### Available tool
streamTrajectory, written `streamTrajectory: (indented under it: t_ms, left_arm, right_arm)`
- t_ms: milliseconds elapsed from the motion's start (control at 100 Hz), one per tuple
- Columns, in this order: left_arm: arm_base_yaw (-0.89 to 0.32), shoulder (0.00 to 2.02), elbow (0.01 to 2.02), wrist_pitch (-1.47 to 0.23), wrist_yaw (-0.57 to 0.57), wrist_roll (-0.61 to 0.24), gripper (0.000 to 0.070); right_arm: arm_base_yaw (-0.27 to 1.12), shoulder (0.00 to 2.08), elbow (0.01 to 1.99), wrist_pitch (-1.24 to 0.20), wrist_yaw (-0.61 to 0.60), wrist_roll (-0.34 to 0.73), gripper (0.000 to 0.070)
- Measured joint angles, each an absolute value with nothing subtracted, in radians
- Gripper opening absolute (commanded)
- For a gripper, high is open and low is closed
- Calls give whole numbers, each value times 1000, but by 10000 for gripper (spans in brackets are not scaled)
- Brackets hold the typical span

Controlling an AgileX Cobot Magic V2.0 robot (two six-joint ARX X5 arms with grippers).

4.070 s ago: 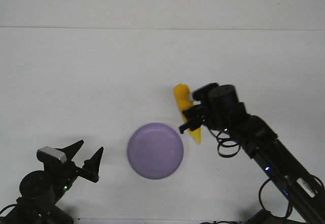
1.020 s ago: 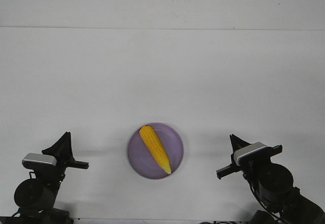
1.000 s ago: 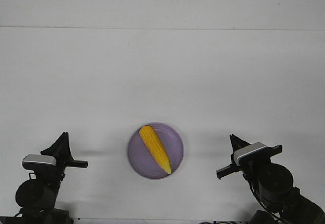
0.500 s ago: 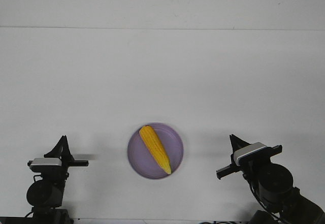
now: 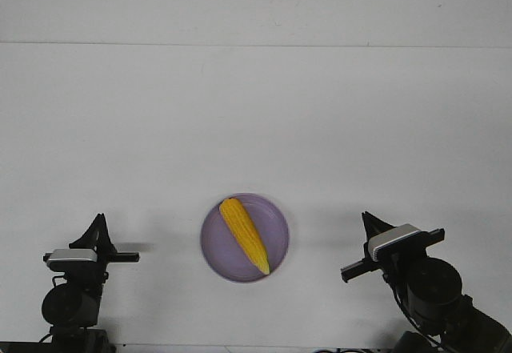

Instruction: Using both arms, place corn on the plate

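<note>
The yellow corn [image 5: 245, 234] lies slantwise inside the lavender plate [image 5: 276, 249] at the front middle of the table, its pale tip toward the front right. No gripper touches it. My left gripper [image 5: 98, 226] is pulled back at the front left corner, well left of the plate. Its two fingers are shut together, their tips meeting in a point. My right gripper [image 5: 368, 223] is pulled back at the front right, well right of the plate. Both fingers show, shut together to a point beside its grey-white block [image 5: 394, 241]. Both grippers hold nothing.
The white table [image 5: 256, 129] runs back to a far edge line near the top of the view. Nothing else stands on it.
Since 4 s ago the corn left my right gripper and now lies on the plate, and both arms drew back to the front corners. In the last half second nothing moved.
</note>
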State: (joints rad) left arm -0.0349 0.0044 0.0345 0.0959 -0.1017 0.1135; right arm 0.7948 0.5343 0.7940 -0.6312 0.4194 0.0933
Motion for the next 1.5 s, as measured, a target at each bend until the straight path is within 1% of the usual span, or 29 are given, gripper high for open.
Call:
streamTrajectory:
  t_ms: [210, 370, 430, 490, 540, 680, 740, 800, 870, 1040, 1150, 1500]
  left_arm:
    - [-35, 4, 35, 96, -102, 113, 15]
    - [-35, 4, 35, 96, -102, 113, 15]
    - [-35, 4, 35, 96, -102, 113, 15]
    - [-35, 4, 35, 96, -102, 113, 15]
    - [-35, 4, 35, 96, -102, 113, 15]
    - [-35, 4, 35, 96, -102, 113, 15]
    - [-35, 4, 35, 96, -102, 113, 15]
    - [-35, 4, 35, 96, -102, 113, 15]
    - [-35, 4, 35, 96, -102, 113, 15]
    - [-35, 4, 35, 96, -102, 113, 15]
    - [-35, 4, 35, 96, -102, 113, 15]
    - [-35, 4, 35, 96, -102, 113, 15]
  right_arm:
    - [795, 534, 794, -630, 421, 93, 13]
    - [788, 534, 794, -582, 491, 80, 13]
    - [759, 529, 793, -580, 488, 62, 13]
    - [690, 514, 768, -526, 463, 41, 13]
    - [611, 488, 719, -463, 410, 22, 13]
    - [322, 363, 492, -269, 157, -23, 13]
    - [203, 291, 385, -203, 73, -31, 13]
    - [108, 210, 287, -170, 39, -33, 13]
    - [44, 120, 199, -168, 33, -34, 13]
    - [-13, 13, 67, -167, 26, -30, 13]
    - [-23, 2, 22, -140, 26, -30, 13]
    - [-28, 1, 16, -124, 26, -30, 13]
